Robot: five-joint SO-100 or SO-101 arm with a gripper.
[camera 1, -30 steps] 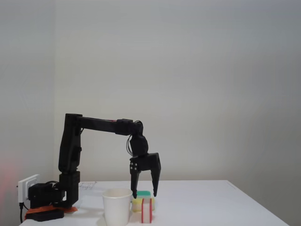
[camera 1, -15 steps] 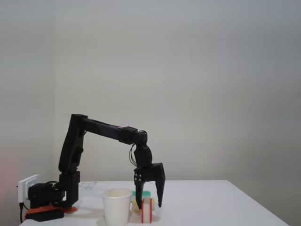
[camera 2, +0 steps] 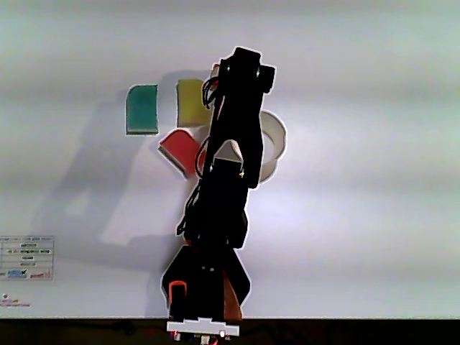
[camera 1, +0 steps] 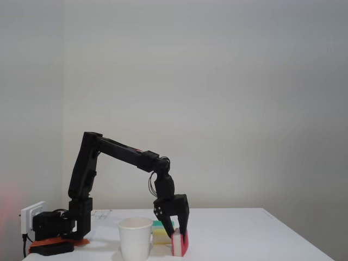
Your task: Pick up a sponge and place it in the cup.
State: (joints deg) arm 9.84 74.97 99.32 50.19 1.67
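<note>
While the red-and-white sponge (camera 1: 180,243) sits on the table (camera 1: 244,239) at the gripper (camera 1: 179,232) tips, fingers look lowered around it, but whether they're clamped I can't tell. White paper cup (camera 1: 135,238) stands just left of the gripper in the fixed view, nothing seen inside. Yellow and green sponges sit just behind. Judgement: grasp stage; lift, carry, drop remain.

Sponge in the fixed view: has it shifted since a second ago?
Yes. The sponge has slid right, away from the cup, which stayed put, and it now sits between the tool's fingers.
</note>
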